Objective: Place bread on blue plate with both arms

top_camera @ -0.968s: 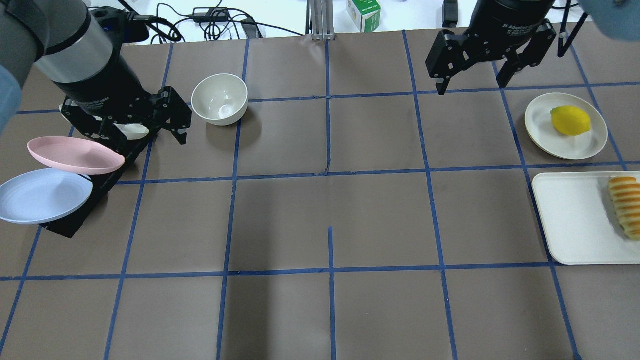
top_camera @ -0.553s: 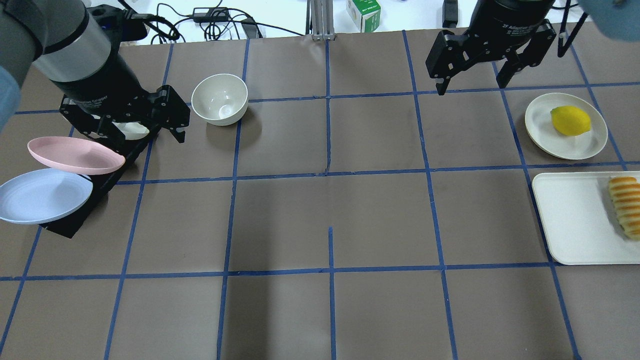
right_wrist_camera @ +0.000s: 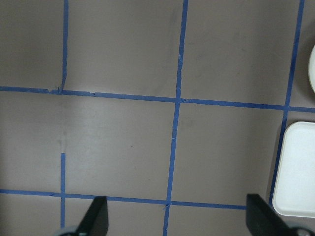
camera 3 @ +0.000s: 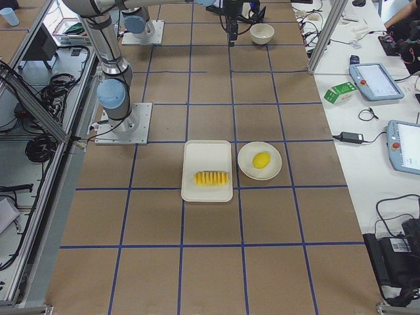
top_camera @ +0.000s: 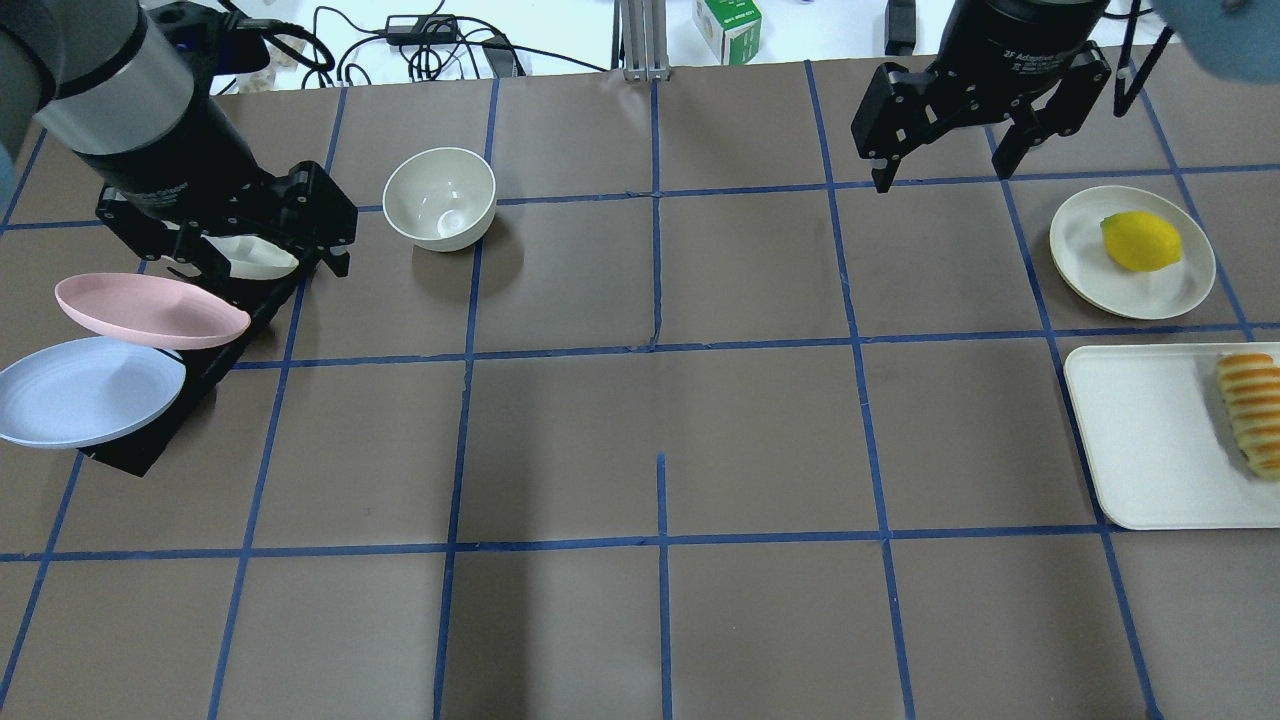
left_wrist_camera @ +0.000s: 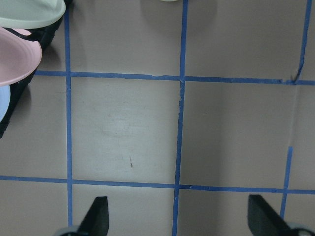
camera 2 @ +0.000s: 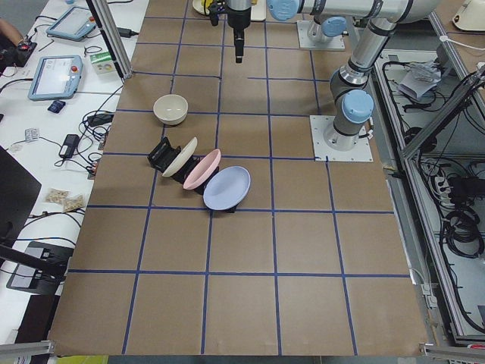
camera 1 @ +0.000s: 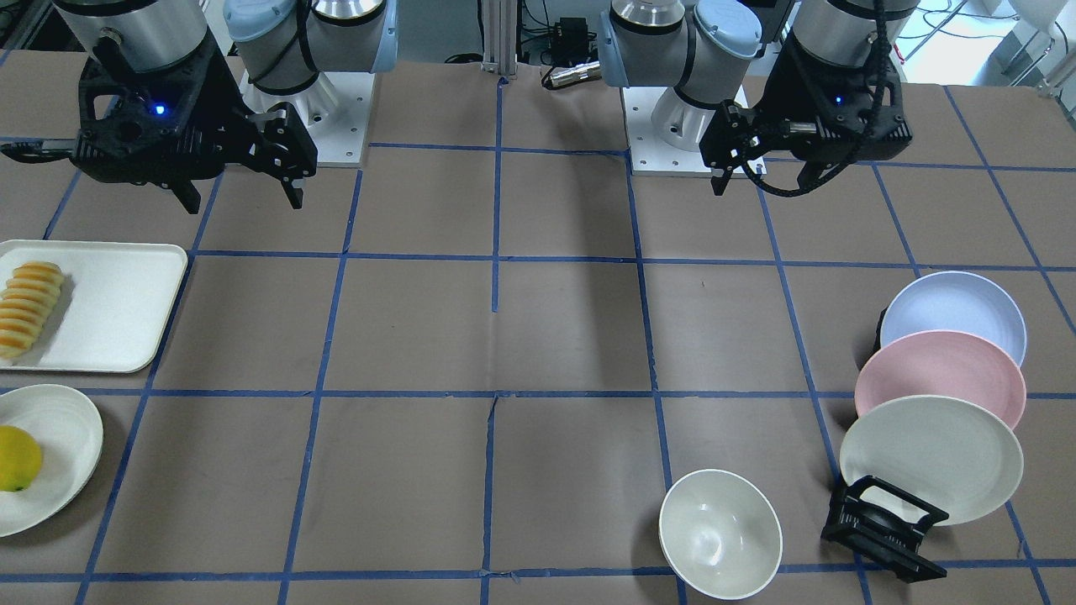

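The bread [top_camera: 1250, 412] lies on a white tray [top_camera: 1150, 440] at the table's right edge; it also shows in the front view [camera 1: 29, 307]. The blue plate [top_camera: 85, 392] leans in a black rack [top_camera: 150, 440] at the left, in front of a pink plate [top_camera: 150, 310]; it also shows in the front view [camera 1: 954, 315]. My left gripper [top_camera: 262, 268] is open and empty, hovering high over the near part of the table, right of the rack. My right gripper [top_camera: 942, 175] is open and empty, high over the near right of the table, well away from the bread.
A cream plate [camera 1: 931, 458] stands in the same rack. A white bowl [top_camera: 440, 197] sits well beyond my left gripper. A lemon [top_camera: 1140, 240] rests on a cream plate [top_camera: 1170, 290] beyond the tray. Cables and a small box lie past the far edge.
My left gripper has drifted left and slightly farther, right of the rack, still open. My right gripper has barely moved. Plates and bread are unchanged.
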Motion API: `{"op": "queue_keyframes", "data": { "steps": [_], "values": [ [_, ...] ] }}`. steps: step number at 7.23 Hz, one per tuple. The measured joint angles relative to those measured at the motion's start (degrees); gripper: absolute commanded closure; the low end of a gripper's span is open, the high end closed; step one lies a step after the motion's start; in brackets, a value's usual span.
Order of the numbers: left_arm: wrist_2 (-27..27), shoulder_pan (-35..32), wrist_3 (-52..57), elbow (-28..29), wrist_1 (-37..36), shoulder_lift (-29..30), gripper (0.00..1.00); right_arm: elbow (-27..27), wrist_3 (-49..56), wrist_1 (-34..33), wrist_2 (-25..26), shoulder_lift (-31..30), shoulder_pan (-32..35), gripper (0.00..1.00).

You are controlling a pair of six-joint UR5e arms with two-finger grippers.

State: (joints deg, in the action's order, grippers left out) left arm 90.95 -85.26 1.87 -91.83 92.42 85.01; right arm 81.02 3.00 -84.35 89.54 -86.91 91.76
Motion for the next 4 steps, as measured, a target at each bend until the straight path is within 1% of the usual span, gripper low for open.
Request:
{"op": "queue_keyframes", "data": {
  "steps": [2, 4],
  "values": [
    [0.2, 4.9, 1.2, 0.5, -0.2, 0.4, 0.0, 0.0, 0.0, 0.1, 0.0, 0.1, 0.0, 0.0],
    [0.2, 13.6, 1.5, 0.7, -1.6, 1.0, 0.0, 0.7, 0.1, -0.1, 0.0, 0.0, -0.6, 0.0]
  ]
}}
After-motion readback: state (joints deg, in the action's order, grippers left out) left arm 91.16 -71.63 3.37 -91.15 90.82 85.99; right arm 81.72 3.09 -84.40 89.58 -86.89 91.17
